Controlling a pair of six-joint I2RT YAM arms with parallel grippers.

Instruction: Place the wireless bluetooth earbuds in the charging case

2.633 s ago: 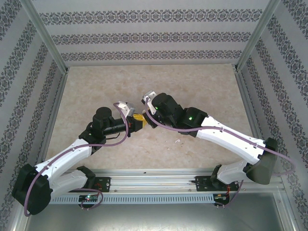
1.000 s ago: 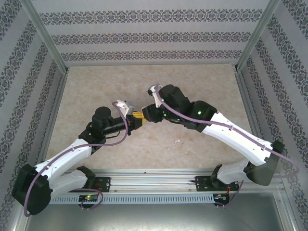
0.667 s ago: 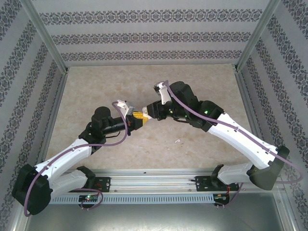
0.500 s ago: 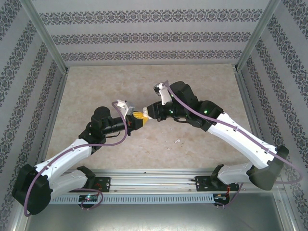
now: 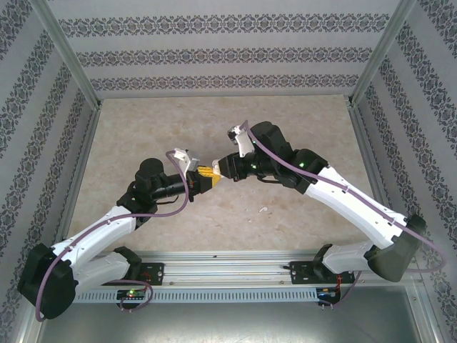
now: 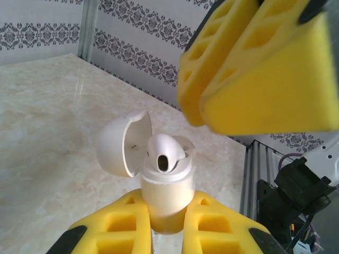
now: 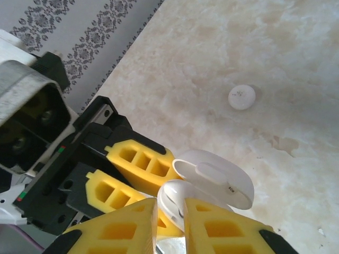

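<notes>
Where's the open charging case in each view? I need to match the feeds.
Top external: centre, at the left gripper tips; too small to make out.
Left wrist: bottom centre, charging case, lid open leftward.
Right wrist: bottom centre, lid open rightward.
Shared landmark: the left gripper's yellow fingers clamping it.

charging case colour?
Glossy white. The charging case shows best in the left wrist view, with its lid open.

1 open charging case (image 6: 165, 190), 1 earbud (image 6: 165, 153), 1 small round white piece (image 7: 241, 97)
</notes>
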